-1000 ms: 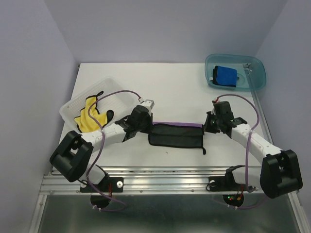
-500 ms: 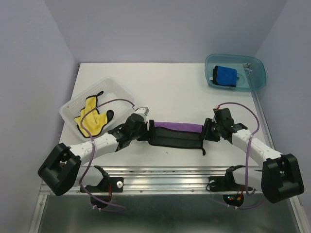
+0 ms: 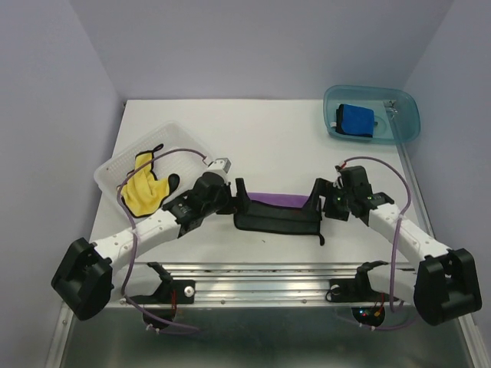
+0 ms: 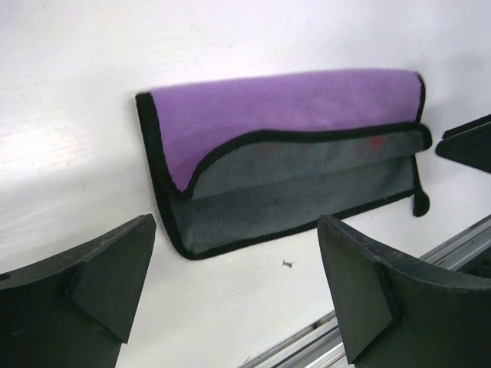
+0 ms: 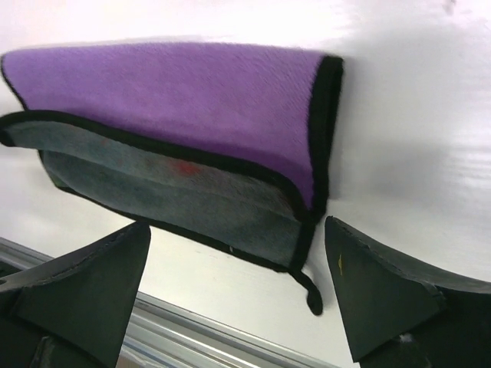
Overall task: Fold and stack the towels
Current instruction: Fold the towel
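Mid-fold: the black-edged purple-and-grey cloth towel (image 3: 278, 212) lies halved at frame centre, left gripper (image 4: 236, 253) and right gripper (image 5: 238, 230) both gaping at its ends; next, likely pinch one end across.

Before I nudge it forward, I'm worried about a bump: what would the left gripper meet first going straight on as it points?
The folded purple-and-grey towel. The open left gripper points straight at its end. Depth is unclear, so I cannot tell how close it already is.
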Controlling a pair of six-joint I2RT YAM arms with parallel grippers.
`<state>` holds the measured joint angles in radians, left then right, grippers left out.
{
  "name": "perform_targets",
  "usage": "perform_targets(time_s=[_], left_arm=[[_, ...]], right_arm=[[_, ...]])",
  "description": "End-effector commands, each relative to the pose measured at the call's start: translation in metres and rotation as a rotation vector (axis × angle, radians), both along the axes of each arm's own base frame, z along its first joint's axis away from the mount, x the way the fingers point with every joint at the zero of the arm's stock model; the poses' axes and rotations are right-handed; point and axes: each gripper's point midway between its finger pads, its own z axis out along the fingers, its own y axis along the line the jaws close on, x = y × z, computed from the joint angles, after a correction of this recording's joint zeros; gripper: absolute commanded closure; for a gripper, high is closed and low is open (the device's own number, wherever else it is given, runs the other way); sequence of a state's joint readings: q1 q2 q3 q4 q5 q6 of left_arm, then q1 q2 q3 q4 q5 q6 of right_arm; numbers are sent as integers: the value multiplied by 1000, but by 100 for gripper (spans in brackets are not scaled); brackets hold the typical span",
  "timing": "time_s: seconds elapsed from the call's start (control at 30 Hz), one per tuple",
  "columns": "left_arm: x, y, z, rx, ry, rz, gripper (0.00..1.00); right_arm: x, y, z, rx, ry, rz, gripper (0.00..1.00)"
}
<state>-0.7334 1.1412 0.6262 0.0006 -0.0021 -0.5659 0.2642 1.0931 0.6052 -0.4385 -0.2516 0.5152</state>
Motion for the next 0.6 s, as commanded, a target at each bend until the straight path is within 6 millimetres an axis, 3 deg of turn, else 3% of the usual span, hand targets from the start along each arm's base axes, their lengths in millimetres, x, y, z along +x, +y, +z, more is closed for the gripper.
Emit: perform_targets(time_s=[0.0, 0.07, 0.3, 0.47, 0.57], left_arm=[[23, -11, 35, -24, -79, 26, 1], [26, -10, 33, -18, -77, 42, 1], [17, 2, 12, 7, -20, 85, 1], [13, 10, 9, 20, -16, 111, 1], [13, 14, 10, 23, -18, 126, 1]], right_arm=[[40, 32, 44, 114, -159, 99, 0], [50, 39, 53, 116, -200, 131, 0], [64, 72, 36, 132, -172, 210, 0], [57, 80, 14, 106, -105, 226, 0], [43, 85, 14, 117, -94, 242, 0]])
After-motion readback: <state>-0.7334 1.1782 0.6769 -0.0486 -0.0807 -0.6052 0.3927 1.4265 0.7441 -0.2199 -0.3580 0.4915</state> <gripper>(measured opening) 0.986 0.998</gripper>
